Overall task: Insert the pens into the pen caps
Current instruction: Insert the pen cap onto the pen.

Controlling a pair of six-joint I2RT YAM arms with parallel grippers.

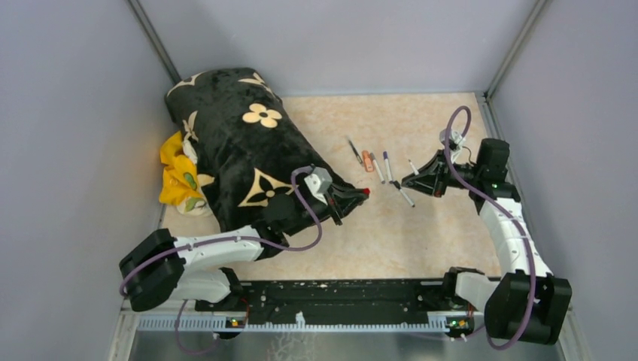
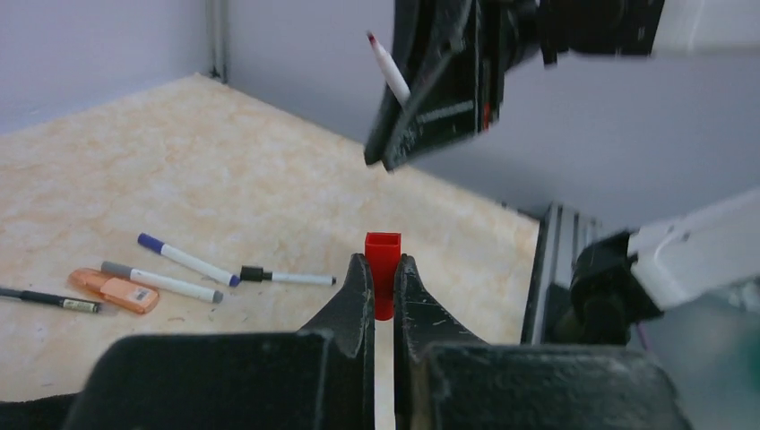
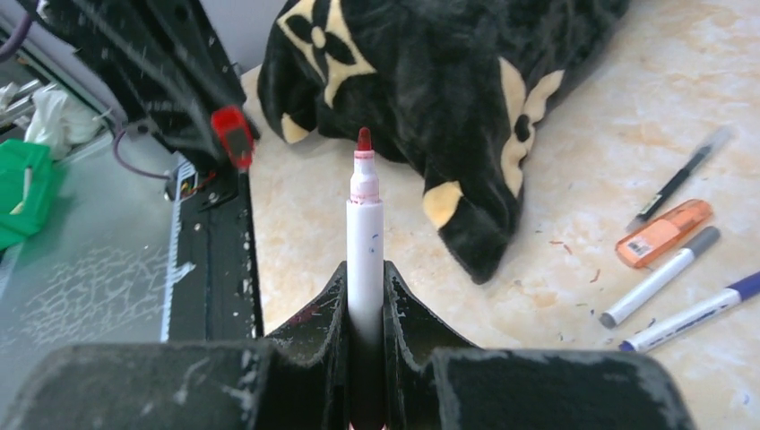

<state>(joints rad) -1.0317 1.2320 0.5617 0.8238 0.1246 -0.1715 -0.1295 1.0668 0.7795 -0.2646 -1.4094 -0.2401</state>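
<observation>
Squeezes a red cap (image 2: 383, 246) in the left pincer (image 2: 383, 262). Squeezes a white marker (image 3: 365, 215) in the right pincer (image 3: 365, 270), red tip poking out ahead.

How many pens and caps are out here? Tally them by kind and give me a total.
White-barrelled markers: 4
Orange marker: 1
Thin dark pen: 1
Red cap, off its pen: 1
Total: 7

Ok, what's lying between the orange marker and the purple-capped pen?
A grey-capped white marker lies between the orange marker and the purple-capped pen, clearest in the left wrist view.
</observation>
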